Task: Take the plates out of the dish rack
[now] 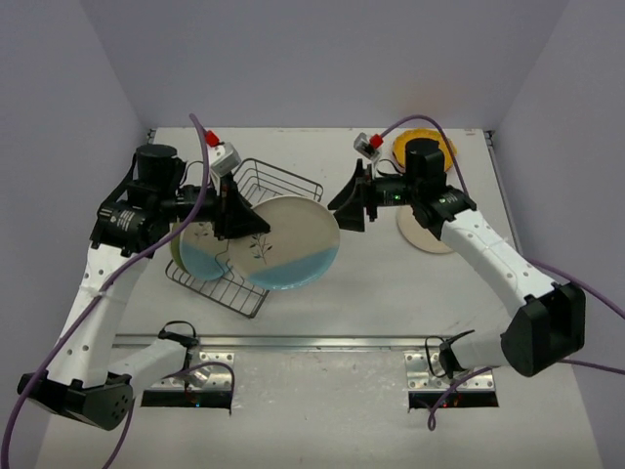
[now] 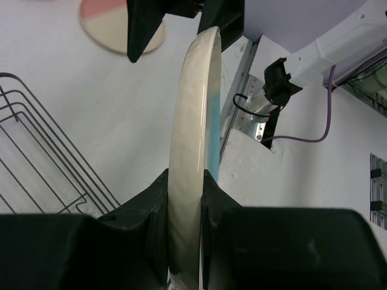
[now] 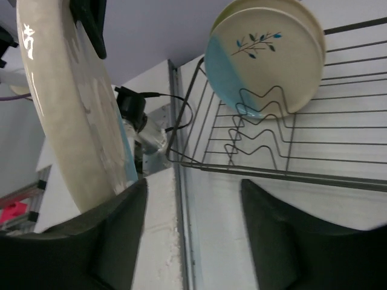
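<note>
The left claw [image 2: 185,193] is gripping the cream-and-blue plate [image 1: 293,242] by its rim at 9 o'clock, carrying it clear of the worktop [image 1: 322,313], partly over the 3 o'clock side of the dish rack [image 1: 283,181]. The right claw [image 1: 346,213] is standing open, beside the opposite rim at 3 o'clock, with the plate sitting outside one finger, not between the two. If the left is letting go before the right is pinching firmly, the glazed rim is likely sliding out, dropping onto the wires or the racked plates [image 3: 266,54] waiting there, and an off-centre close is risking a twist
</note>
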Tool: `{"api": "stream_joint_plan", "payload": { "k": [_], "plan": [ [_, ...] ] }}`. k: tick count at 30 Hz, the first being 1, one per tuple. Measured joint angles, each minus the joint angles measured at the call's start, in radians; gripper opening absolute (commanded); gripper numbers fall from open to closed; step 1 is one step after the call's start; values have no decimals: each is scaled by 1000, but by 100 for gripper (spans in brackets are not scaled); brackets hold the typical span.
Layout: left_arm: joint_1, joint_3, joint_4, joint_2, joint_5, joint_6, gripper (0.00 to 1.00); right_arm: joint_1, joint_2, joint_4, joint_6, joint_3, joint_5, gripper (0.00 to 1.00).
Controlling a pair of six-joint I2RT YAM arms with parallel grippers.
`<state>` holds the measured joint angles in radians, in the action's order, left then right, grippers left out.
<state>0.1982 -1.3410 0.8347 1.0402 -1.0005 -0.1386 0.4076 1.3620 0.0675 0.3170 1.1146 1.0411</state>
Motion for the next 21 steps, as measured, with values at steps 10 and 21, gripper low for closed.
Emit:
{"api": "stream_joint_plan", "payload": {
  "k": [10,21],
  "plan": [
    [2,56,-47,-3,-16,27,0,53,54,-3,31,13,-4,68],
    [4,60,-41,-4,-18,1,0,8,53,-15,105,14,-2,72]
  ]
}}
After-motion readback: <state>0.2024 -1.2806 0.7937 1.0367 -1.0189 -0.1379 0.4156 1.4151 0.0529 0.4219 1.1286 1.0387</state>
